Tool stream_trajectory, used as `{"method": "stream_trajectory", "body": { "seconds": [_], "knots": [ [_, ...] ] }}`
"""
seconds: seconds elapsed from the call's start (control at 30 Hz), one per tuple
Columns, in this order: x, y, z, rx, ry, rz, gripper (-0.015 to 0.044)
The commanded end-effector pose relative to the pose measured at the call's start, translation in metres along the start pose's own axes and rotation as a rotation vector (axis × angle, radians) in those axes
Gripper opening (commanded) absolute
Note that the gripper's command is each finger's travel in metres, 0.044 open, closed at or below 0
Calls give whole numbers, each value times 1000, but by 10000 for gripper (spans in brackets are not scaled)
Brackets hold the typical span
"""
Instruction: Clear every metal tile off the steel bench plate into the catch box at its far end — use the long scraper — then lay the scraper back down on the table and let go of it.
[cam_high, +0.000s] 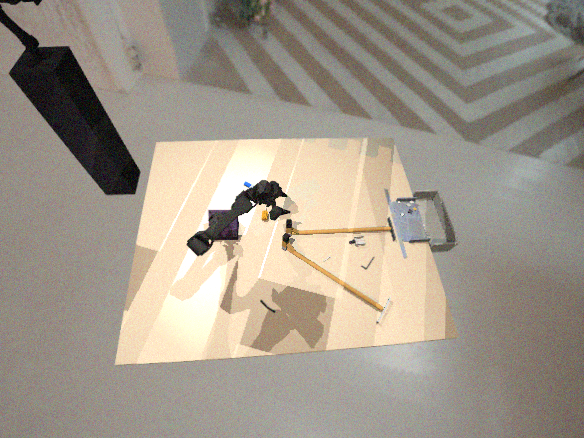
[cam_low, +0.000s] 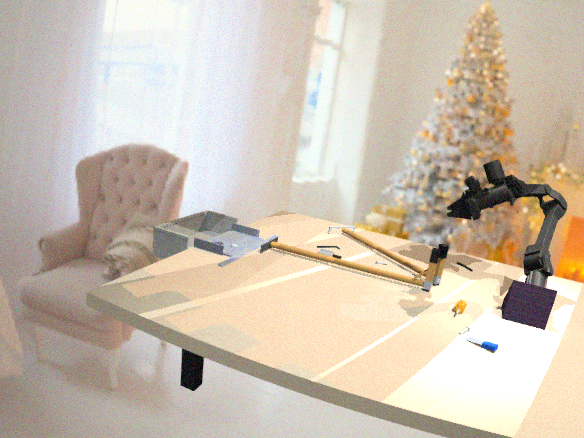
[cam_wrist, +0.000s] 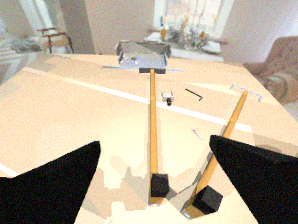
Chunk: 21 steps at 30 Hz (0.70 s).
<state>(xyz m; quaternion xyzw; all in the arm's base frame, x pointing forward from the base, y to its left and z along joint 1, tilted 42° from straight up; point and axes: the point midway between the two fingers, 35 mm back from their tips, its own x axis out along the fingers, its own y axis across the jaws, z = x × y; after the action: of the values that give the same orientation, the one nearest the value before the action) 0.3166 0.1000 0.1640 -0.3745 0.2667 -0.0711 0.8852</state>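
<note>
My gripper is open and empty, raised above the table, clear of both tool grips. The long scraper lies with its wooden handle along the table, its upright black grip at the near end and its dark blade at the near edge of the steel bench plate. Several small tiles are still on the plate, toward one side. The catch box stands at its far end; its contents are not clear.
A second long tool with a pale head lies angled beside the scraper, grips close together. A small clamp-like part and hex key lie between them. An orange item and blue-handled tool lie near the arm.
</note>
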Motion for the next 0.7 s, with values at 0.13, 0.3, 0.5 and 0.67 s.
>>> {"method": "stream_trajectory", "body": {
  "seconds": [0.13,0.3,0.5,0.67],
  "knots": [
    [-26,-3,27,6,-100,-10,440],
    [-44,-3,42,10,-161,-11,440],
    [-67,-5,58,18,-232,-10,440],
    [-86,-7,70,29,-288,-7,440]
  ]
}}
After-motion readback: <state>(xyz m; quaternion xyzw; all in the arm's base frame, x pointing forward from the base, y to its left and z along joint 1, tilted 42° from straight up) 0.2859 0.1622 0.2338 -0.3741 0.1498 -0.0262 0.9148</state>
